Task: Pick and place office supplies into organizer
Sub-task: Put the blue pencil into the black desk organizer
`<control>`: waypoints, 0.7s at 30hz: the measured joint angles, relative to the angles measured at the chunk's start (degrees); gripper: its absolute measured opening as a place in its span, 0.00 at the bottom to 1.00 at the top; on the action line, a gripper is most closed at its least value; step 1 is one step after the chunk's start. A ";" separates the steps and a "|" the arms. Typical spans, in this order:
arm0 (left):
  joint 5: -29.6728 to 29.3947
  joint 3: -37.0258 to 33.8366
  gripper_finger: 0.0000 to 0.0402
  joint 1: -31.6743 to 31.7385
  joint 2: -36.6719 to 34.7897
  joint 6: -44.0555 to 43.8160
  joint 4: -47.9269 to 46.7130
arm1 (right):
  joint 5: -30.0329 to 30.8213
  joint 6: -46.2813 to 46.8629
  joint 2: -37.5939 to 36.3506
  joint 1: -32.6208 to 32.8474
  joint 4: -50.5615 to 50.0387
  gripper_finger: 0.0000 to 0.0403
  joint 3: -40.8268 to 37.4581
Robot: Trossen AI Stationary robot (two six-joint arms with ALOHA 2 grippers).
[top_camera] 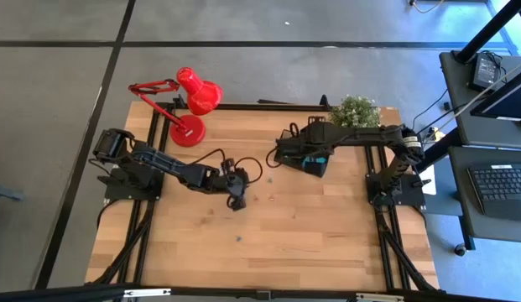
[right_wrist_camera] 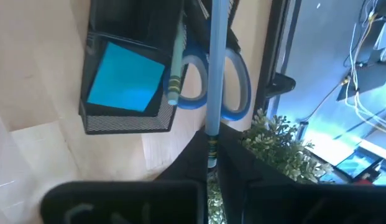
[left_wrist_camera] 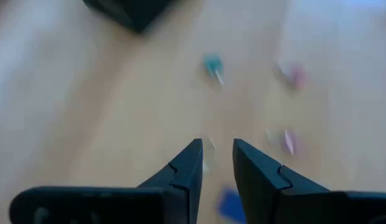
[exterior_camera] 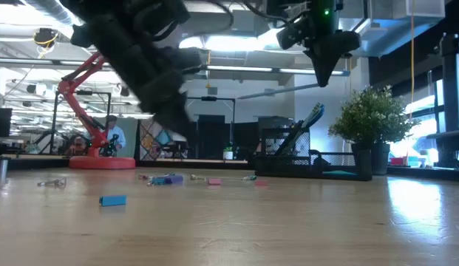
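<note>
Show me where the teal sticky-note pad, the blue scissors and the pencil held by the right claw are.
teal sticky-note pad point(right_wrist_camera: 125, 78): right wrist view, centre of its top sheet.
blue scissors point(right_wrist_camera: 237, 78): right wrist view, one handle loop.
pencil point(right_wrist_camera: 214, 68): right wrist view, mid-shaft.

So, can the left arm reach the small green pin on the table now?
Probably yes. The left gripper hangs above wood with small things on it, fingers slightly apart, and nothing lies between it and the green pin.

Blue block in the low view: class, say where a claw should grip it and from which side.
Grip the blue block across its short width, coming straight down: it lies flat and low on the table, long side to the camera, with bare wood around it.
</note>
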 joint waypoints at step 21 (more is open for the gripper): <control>-22.87 2.73 0.16 -0.21 -0.08 68.25 24.61 | -36.81 18.01 0.00 -3.30 11.04 0.05 -0.02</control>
